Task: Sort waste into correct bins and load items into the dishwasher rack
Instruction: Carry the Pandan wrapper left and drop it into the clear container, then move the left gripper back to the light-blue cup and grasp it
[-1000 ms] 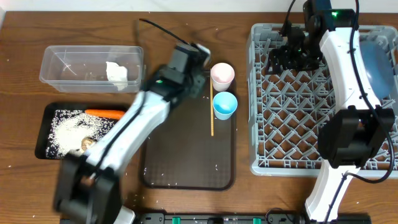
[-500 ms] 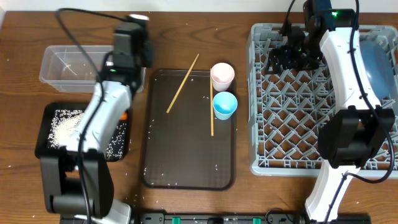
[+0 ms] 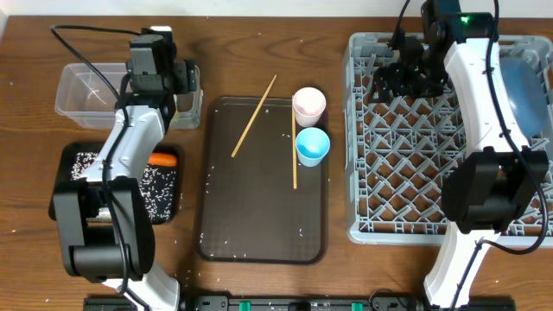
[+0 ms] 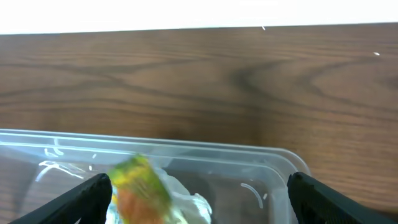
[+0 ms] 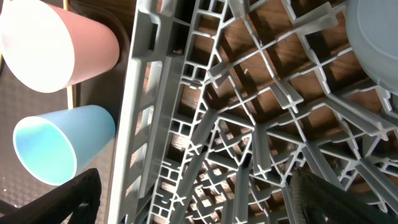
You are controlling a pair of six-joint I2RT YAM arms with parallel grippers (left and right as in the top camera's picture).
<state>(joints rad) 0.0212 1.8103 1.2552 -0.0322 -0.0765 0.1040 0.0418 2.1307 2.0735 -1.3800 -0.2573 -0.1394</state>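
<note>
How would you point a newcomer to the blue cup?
Find the big grey rack on the right; the brown tray lies just left of it. Two cups stand at the tray's right edge: the blue cup is nearer the robot than the pink cup.

Two cups: pink cup (image 3: 308,104), light-blue cup (image 3: 312,145). Two chopsticks: slanted chopstick (image 3: 253,117), straight chopstick (image 3: 294,168). One each: dishwasher rack (image 3: 356,155), clear tub (image 3: 73,91), black tray (image 3: 65,154), brown serving tray (image 3: 259,207), carrot (image 3: 162,160), blue bowl (image 3: 525,82).

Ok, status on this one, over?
Left gripper open above clear tub; wrapper, blurred, within its walls. Right gripper open, empty, over rack. Pink cup, blue cup, chopsticks not yet racked.
</note>
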